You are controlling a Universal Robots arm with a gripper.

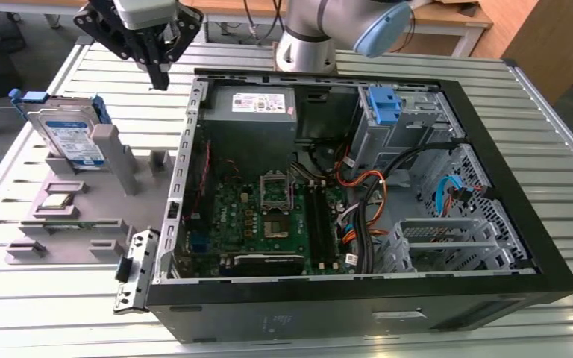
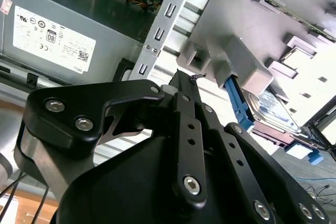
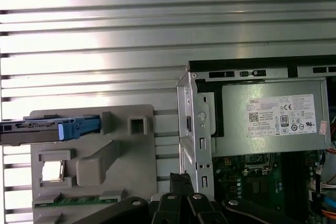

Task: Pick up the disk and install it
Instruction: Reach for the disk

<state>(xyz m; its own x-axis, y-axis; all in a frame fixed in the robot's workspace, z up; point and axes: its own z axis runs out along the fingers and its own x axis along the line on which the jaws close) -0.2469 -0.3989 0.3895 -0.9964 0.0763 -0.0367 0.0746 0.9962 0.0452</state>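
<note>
Table (image 1: 536, 89): slatted metal top, carrying everything below.
Computer case (image 1: 297, 317): black tower lying on its side, open face up, on the exterior view's right half of the table.
Arm (image 1: 301, 45): grey base joint stood on the table just behind the case.
Grey holder (image 1: 77, 216): moulded tray with slots and posts, flat on the table just beside the case on the exterior view's left; also seen in both wrist views (image 3: 131, 156) (image 2: 231, 51).
Power supply (image 1: 257, 104): grey box with a white label, seated in the case's rear corner nearest the holder (image 3: 273, 116) (image 2: 52, 40).
Circuit board (image 1: 257, 216): green, flat on the case floor below the power supply.
Disk (image 1: 68, 138): stood on edge in a slot at the holder's far end, blue frame around it, outside the case; edge-on in the first wrist view (image 3: 31, 129), partly behind a holder post in the second wrist view (image 2: 273, 111).
Claw (image 1: 157, 80): black fingers together, empty, hung over the slats between holder and case corner, well apart from the disk (image 3: 181, 178) (image 2: 184, 77).
Blue bracket (image 1: 384, 104): inside the case, at the rear drive cage.
</note>
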